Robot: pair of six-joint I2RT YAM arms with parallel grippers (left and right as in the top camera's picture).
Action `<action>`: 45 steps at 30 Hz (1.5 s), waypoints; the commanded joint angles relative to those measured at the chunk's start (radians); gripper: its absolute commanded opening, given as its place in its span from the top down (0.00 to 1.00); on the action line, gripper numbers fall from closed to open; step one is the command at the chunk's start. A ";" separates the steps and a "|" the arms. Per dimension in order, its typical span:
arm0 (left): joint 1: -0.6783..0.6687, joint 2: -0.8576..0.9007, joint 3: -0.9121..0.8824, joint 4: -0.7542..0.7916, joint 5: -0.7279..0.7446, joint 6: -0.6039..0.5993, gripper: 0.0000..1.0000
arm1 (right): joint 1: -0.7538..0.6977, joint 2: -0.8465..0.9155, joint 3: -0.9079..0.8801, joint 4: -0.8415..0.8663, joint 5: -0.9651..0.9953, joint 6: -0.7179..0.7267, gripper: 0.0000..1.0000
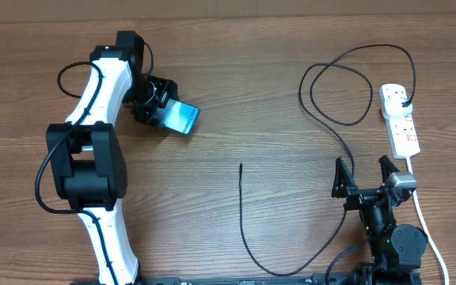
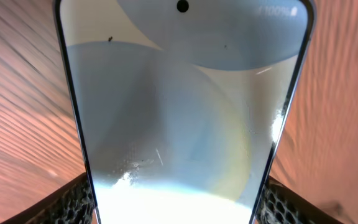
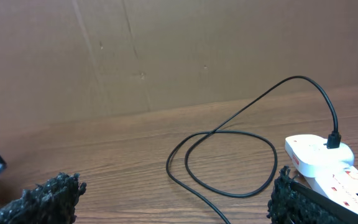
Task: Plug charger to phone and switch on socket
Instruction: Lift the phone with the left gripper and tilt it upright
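My left gripper (image 1: 167, 111) is shut on the phone (image 1: 183, 118), a slim light blue-teal handset held at the table's upper left. In the left wrist view the phone's face (image 2: 185, 112) fills the frame between the two fingers (image 2: 176, 199). The charger (image 1: 335, 119), a long thin black cable, loops across the right side; its plug head (image 1: 403, 101) sits in the socket (image 1: 400, 119), a white power strip at the far right. The cable's free tip (image 1: 241, 165) lies on the table's middle. My right gripper (image 1: 364, 176) is open and empty beside the cable, near the strip's lower end (image 3: 328, 165).
The strip's thick white cord (image 1: 427, 226) runs down the right edge past my right arm. A cardboard wall (image 3: 166, 50) stands behind the table. The charger loop (image 3: 222, 162) lies on the table beyond my right fingers.
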 commanded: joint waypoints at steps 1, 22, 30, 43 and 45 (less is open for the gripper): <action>-0.002 -0.001 0.035 -0.001 0.265 0.026 0.96 | 0.005 -0.007 -0.010 0.005 0.007 -0.005 0.00; -0.002 -0.001 0.035 -0.002 0.983 0.145 0.96 | 0.005 -0.007 -0.010 0.005 0.007 -0.005 0.00; -0.002 -0.001 0.035 -0.004 1.052 0.205 0.96 | 0.005 -0.007 -0.010 0.005 0.007 -0.005 0.00; -0.002 -0.001 0.035 -0.006 1.078 0.210 0.96 | 0.005 -0.007 -0.010 0.005 0.007 -0.005 0.00; -0.002 -0.001 0.035 -0.006 1.078 0.220 0.96 | 0.005 -0.007 -0.010 0.005 0.007 -0.005 0.00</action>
